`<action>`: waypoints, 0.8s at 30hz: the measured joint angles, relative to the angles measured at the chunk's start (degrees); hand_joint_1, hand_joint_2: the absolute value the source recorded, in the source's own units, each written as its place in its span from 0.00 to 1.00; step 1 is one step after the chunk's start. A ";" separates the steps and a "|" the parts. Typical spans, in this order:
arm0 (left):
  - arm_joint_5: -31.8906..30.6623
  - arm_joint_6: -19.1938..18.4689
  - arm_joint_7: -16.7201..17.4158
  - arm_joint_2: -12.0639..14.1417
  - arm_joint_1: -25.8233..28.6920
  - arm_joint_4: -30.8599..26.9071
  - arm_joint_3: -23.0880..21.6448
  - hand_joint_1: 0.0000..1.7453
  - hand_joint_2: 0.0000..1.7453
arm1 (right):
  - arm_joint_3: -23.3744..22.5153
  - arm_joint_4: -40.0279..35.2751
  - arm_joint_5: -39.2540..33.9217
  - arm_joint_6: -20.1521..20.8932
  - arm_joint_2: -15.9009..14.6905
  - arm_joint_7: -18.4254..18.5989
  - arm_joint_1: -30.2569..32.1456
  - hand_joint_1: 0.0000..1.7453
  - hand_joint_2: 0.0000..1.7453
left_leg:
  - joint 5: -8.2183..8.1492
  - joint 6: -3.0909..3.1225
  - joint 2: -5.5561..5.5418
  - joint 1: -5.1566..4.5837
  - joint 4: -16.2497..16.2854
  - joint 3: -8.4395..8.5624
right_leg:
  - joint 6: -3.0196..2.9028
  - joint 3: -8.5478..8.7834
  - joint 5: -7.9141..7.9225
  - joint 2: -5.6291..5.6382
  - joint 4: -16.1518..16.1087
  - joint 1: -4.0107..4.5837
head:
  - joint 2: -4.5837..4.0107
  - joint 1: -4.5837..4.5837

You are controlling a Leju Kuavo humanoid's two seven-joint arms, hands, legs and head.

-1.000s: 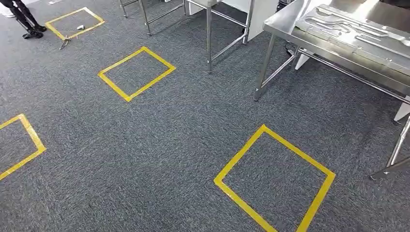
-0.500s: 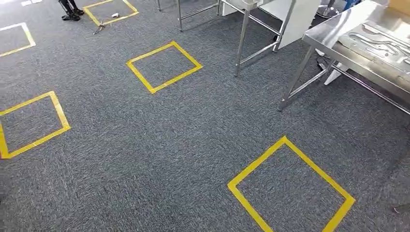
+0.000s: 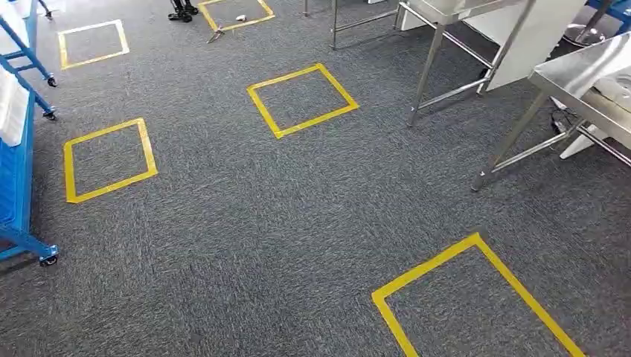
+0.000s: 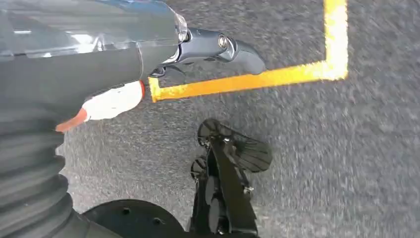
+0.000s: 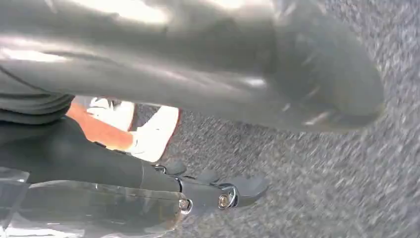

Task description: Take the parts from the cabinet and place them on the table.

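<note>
I'm walking carpet past yellow floor squares; blue cabinet on my left, steel bench on my right. Left hand and right hand hang down; both are open, with no parts held. Judging by this, pickup and placing remain undone.

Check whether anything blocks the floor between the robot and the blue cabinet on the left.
Nothing visible does. In the head view the carpet toward the blue cabinet carries flat yellow tape squares, no raised obstacle. The steel tables stand off to the right, away from that path.
</note>
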 joint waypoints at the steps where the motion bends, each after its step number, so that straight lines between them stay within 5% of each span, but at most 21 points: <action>1: -0.02 0.04 -0.18 0.04 0.00 -0.02 0.00 0.00 1.00 | -0.02 0.00 0.00 0.11 0.00 -0.07 -0.05 0.00 0.00 | 2.56 -0.13 0.80 0.13 -5.51 2.97 | 0.33 0.23 -0.24 -0.72 0.14 -0.14 | 0.00 0.00; 2: -0.04 0.02 -0.40 0.09 -0.10 -0.02 0.00 0.00 1.00 | -0.02 0.00 -0.02 0.20 0.00 -0.11 -0.07 0.00 0.00 | 4.48 -0.19 2.75 0.18 -10.70 5.90 | 0.74 0.50 -0.53 -1.34 0.38 -0.20 | 0.00 0.00; 3: -0.07 0.00 -0.46 0.09 -0.44 -0.04 0.00 0.00 1.00 | -0.04 0.00 -0.07 0.20 -0.04 -0.20 -0.04 0.00 0.00 | 4.25 0.24 4.75 -0.27 -13.12 6.98 | 1.37 0.54 -1.02 -1.96 0.78 0.29 | 0.00 0.00; 4: -0.07 -0.04 -0.57 0.18 -0.57 -0.07 0.00 0.00 1.00 | -0.07 0.00 -0.15 0.24 -0.04 -0.33 -0.10 0.00 0.00 | 4.55 1.07 3.68 -0.28 -13.11 6.85 | 1.68 0.68 -1.17 -2.51 0.85 0.24 | 0.00 0.04; 7: -0.17 -0.37 -0.64 0.42 -0.20 -0.07 0.00 0.00 1.00 | -0.07 0.00 -0.17 0.50 -0.02 -0.61 -0.82 0.00 0.00 | 4.53 2.29 2.06 -0.61 -13.09 6.32 | 2.76 1.31 -1.15 -3.91 0.47 0.04 | 0.00 0.02; 8: -0.17 -0.37 -0.72 0.53 -0.11 -0.09 0.00 0.00 1.00 | -0.07 0.00 -0.05 0.55 0.00 -0.63 -0.84 0.00 0.00 | 4.89 2.85 1.48 -0.22 -13.45 6.80 | 3.32 1.34 -1.74 -2.18 0.83 -0.36 | 0.00 0.02; 9: -0.15 -0.37 -0.77 0.55 -0.16 -0.09 0.02 0.00 1.00 | -0.04 0.00 0.07 0.55 0.07 -0.72 -0.78 0.00 0.00 | 5.00 3.12 0.90 -0.27 -13.48 6.65 | 3.33 0.44 -3.65 1.27 2.93 -0.39 | 0.00 0.02; 10: -0.06 -0.37 -0.90 0.55 -0.30 -0.09 0.02 0.00 1.00 | -0.04 0.00 0.22 0.59 0.11 -0.77 -0.70 0.00 0.00 | 5.09 3.35 0.43 -0.32 -13.47 6.52 | 3.22 -1.23 -5.93 2.57 6.46 -0.37 | 0.00 0.02; 12: 0.09 -0.37 -1.27 0.55 -0.42 -0.09 0.02 0.00 1.00 | -0.04 0.00 0.52 0.59 0.15 -0.81 -0.25 0.00 0.00 | 5.17 3.67 -1.06 -0.78 -13.43 6.28 | 2.99 -5.92 -9.95 3.39 15.84 -0.20 | 0.00 0.02; 13: 0.26 -0.35 -1.38 0.55 -0.37 -0.09 0.02 0.00 1.00 | -0.04 0.00 0.66 0.55 0.17 -0.81 -0.17 0.00 0.00 | 5.19 3.78 -1.84 -1.03 -13.42 6.26 | 2.75 -7.37 -10.18 3.47 18.32 -0.13 | 0.00 0.02; 15: 0.33 -0.35 -1.40 0.55 -0.18 -0.09 0.02 0.00 1.00 | -0.04 0.00 0.85 0.48 0.17 -0.83 -0.07 0.00 0.00 | 5.21 3.86 -3.49 -1.51 -13.42 6.41 | 1.87 -6.70 -6.70 3.67 15.48 0.35 | 0.00 0.02; 16: 0.00 -0.42 -1.40 0.55 -0.09 -0.09 0.02 0.00 1.00 | -0.04 0.00 0.98 0.50 0.17 -0.94 -0.09 0.00 0.00 | 5.21 3.88 -4.40 -1.82 -13.42 6.62 | 1.12 -4.55 -3.44 4.17 10.32 0.70 | 0.00 0.02; 17: -0.20 -0.50 -1.31 0.55 -0.06 -0.09 0.02 0.00 1.00 | -0.04 0.00 1.03 0.53 0.17 -1.14 -0.07 0.00 0.00 | 5.20 3.89 -5.16 -1.94 -13.42 6.80 | 0.17 -2.15 -0.47 5.64 4.88 1.11 | 0.00 0.02; 18: -0.26 -0.50 -1.25 0.09 -0.05 -0.02 0.02 0.00 1.00 | -0.07 0.00 1.16 0.55 -0.13 -1.27 0.03 0.00 0.00 | 5.22 3.92 -5.55 -1.46 -13.44 6.59 | -1.12 -0.97 -0.17 9.25 2.05 1.36 | 0.00 0.02; 19: -0.33 -0.48 -1.18 0.04 -0.24 -0.11 0.02 0.00 1.00 | -0.04 0.04 1.20 0.61 -0.02 -1.36 0.01 0.00 0.00 | 5.29 3.69 -6.14 -1.84 -13.26 6.36 | -1.42 -1.18 0.23 9.69 1.57 1.42 | 0.00 0.04; 22: -0.70 -0.37 -0.94 0.07 0.12 -0.09 0.00 0.00 1.00 | -0.04 0.02 1.16 0.55 -0.04 -1.55 -0.20 0.00 0.00 | 5.91 2.55 -8.29 -1.00 -13.93 5.90 | -1.58 -0.85 0.41 7.50 0.86 1.89 | 0.00 0.02; 23: -0.94 -0.37 -0.79 0.24 0.18 -0.13 0.00 0.00 1.00 | -0.04 0.02 1.14 0.57 0.07 -1.57 -0.23 0.00 0.00 | 5.74 2.48 -8.22 -1.39 -13.62 5.96 | -1.43 -0.03 1.25 6.46 -1.00 0.71 | 0.00 0.00; 24: -1.29 -0.39 -0.70 0.20 0.27 -0.11 0.00 0.00 1.00 | -0.07 0.02 1.14 0.57 0.13 -1.57 -0.11 0.00 0.00 | 4.71 2.32 -5.10 -1.67 -12.20 5.38 | -1.34 0.55 1.39 5.56 -1.72 1.03 | 0.00 0.00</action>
